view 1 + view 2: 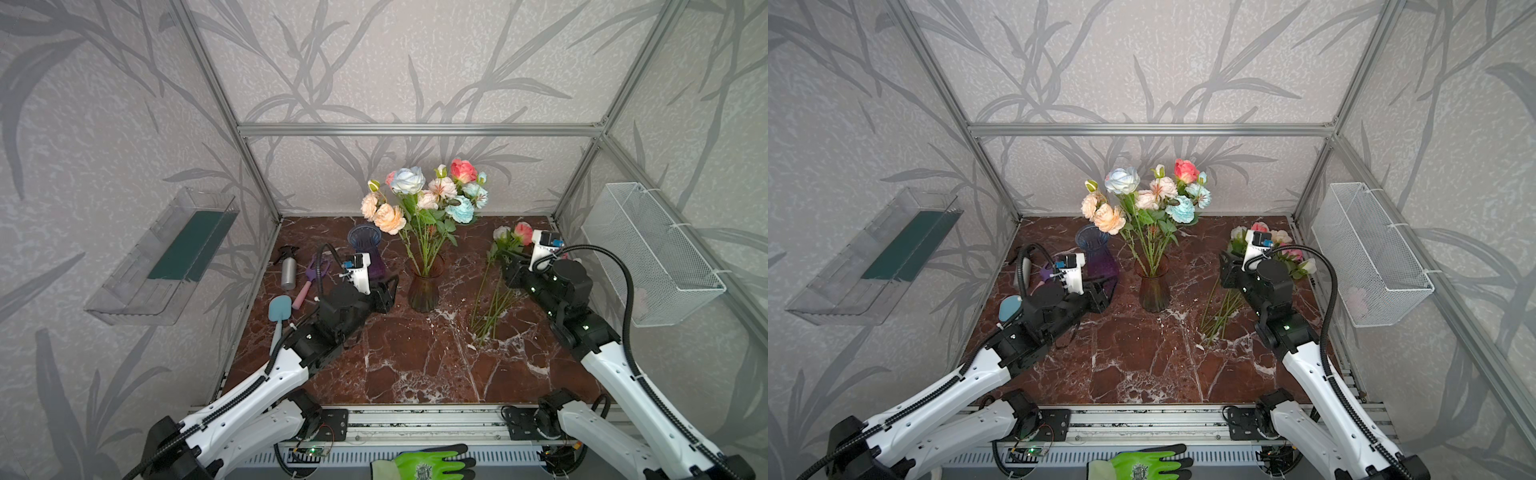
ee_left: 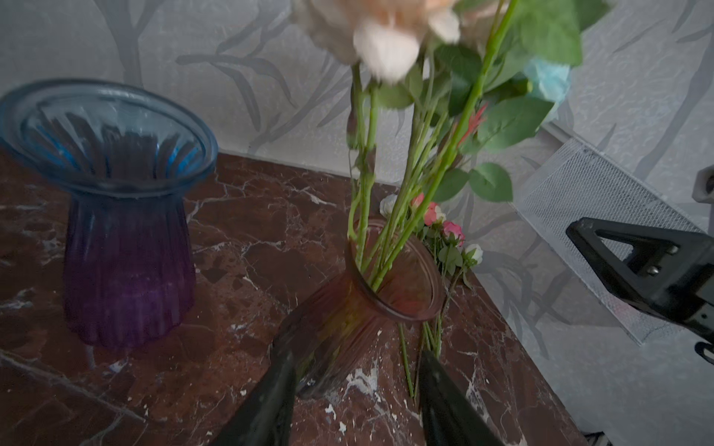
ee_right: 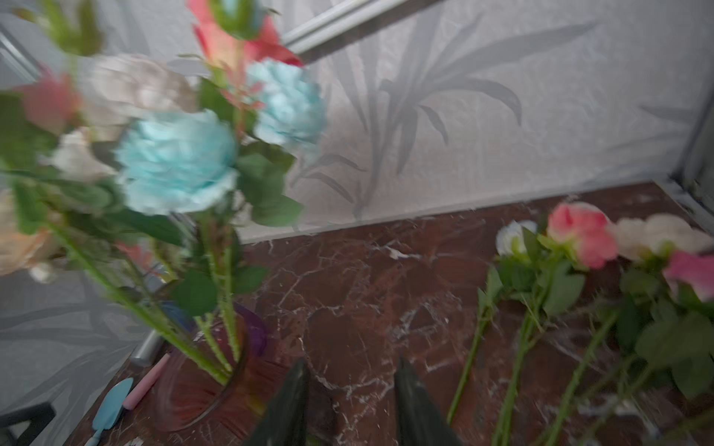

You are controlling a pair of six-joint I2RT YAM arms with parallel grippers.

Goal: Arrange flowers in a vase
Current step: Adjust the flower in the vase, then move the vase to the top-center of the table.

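1. Flowers first: most of the flowers [image 1: 424, 195] are already standing in the amber vase [image 1: 424, 291] mid-table. A loose bunch [image 1: 492, 303] is lying flat on the marble table [image 1: 415, 365] over on the right arm's side.
2. The right gripper [image 3: 351, 367] is hanging with its fingers spread and gripping nothing, with bare marble showing in the gap.
3. Here's what the next pick is hinging on. In the right wrist view the amber vase is sitting off 1 side of the fingers and the loose bunch just beside them on the other. The stems are running front to back, cut ends toward the robot and heads toward the back wall, roughly in line with where the gripper is pointing. So it's probably needing a sideways shift away from the vase, then a close across a stem.
4. The left gripper [image 2: 355, 359] is up near the amber vase's mouth with its fingers apart. Whether they're touching the glass, can't tell. It's well apart from the loose bunch, so the right arm is looking like the nearer 1.
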